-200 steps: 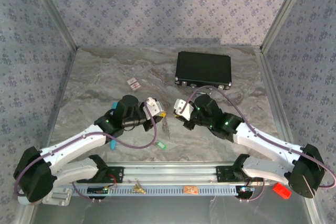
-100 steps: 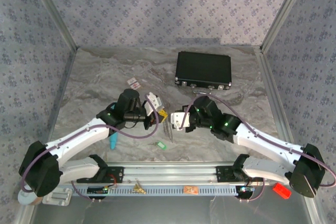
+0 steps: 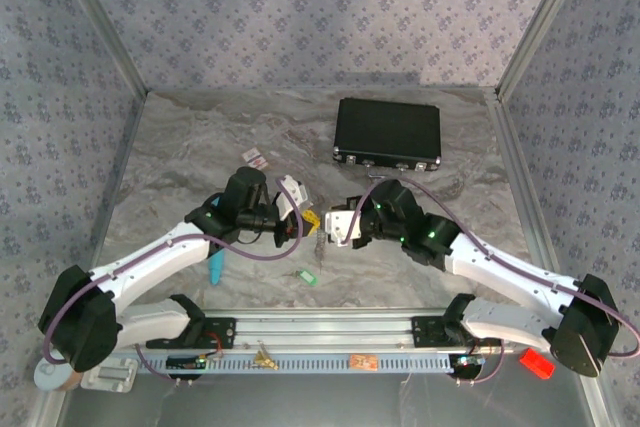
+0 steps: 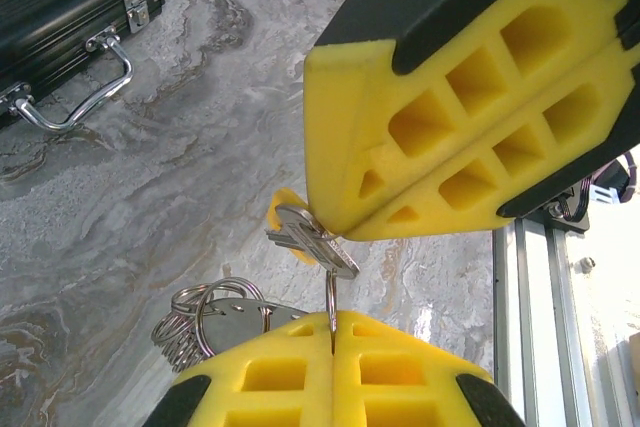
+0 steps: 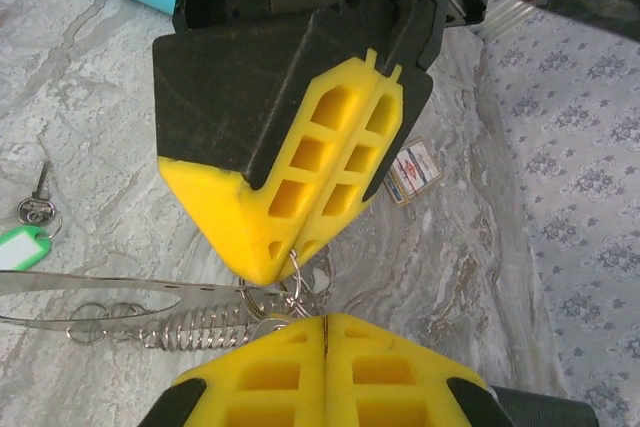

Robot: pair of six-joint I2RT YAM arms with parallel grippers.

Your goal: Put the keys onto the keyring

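The left jaws [image 3: 308, 217] and right jaws [image 3: 326, 237] meet tip to tip over the grey marbled table [image 3: 180, 147].

From the left wrist, the left jaws [image 4: 334, 332] are closed, their yellow foam pads pressed flat together. A thin wire loop of the pale silvery-grey keyring [image 4: 205, 312] rises out of their seam, and its cluster of rings hangs just to one side of them above the table. Directly above, the right jaws [image 4: 345, 225] are also closed. The small silver key with a yellow-gold head [image 4: 300, 232] sticks out from the tip of their seam and touches the top of that loop.

From the right wrist, the right jaws [image 5: 325, 332] are shut pad to pad, and what they pinch is hidden. The left jaws [image 5: 285, 257] hang just above them, with the keyring [image 5: 200, 325] at their tip. Its coiled, bumpy stretch and long flat hoop hang down above the table.

The tiny key with a bright green head [image 3: 306, 275] lies loose on the table, near both jaws on the side toward the arm bases. The long teal pen [image 3: 215, 267] lies beyond the left arm. The black rectangular case [image 3: 388, 134] and the small red-and-white card [image 3: 255, 158] sit well apart on the far side.
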